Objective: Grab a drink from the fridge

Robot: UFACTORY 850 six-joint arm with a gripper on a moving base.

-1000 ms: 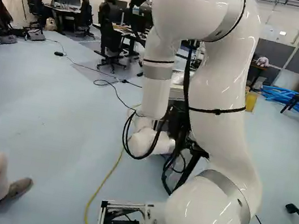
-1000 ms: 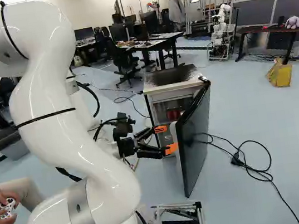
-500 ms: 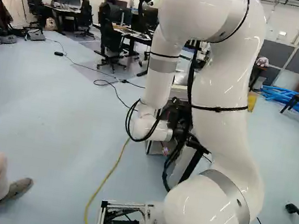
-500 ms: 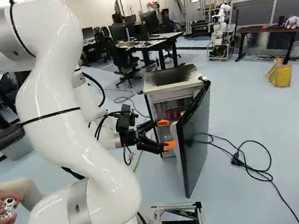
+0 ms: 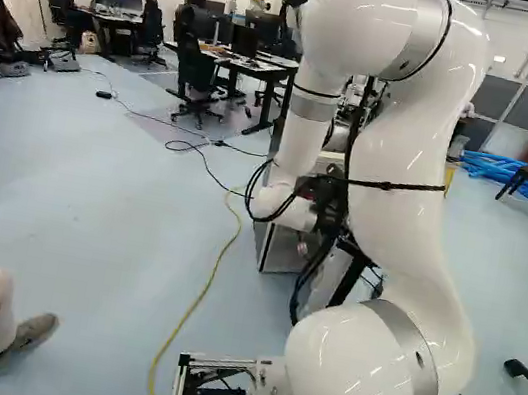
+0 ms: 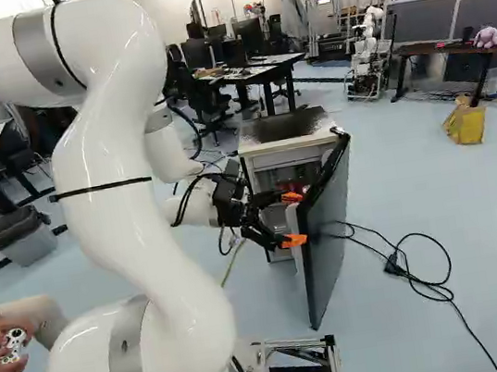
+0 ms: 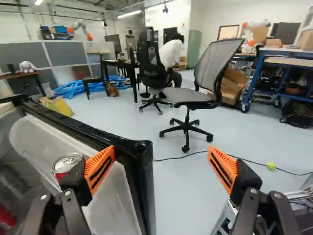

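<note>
Its lower part hidden behind a finger of the spread-apart pincer (image 6: 294,218), the red can (image 7: 67,162) stands lid up, long axis upright.

Camera placement: two base views, one wrist view.
The base views look ahead and slightly down from behind the arm (image 5: 395,235), one on each side; both share the fridge (image 6: 282,127) and the desk (image 6: 241,75) beyond, but the arm screens more of the fridge in the left. The wrist view looks along the gripper (image 6: 293,219), rightward of the base heading, close to the fridge door (image 6: 331,239); it shares that door and the yellow bag (image 7: 56,105) with the right base view.
</note>
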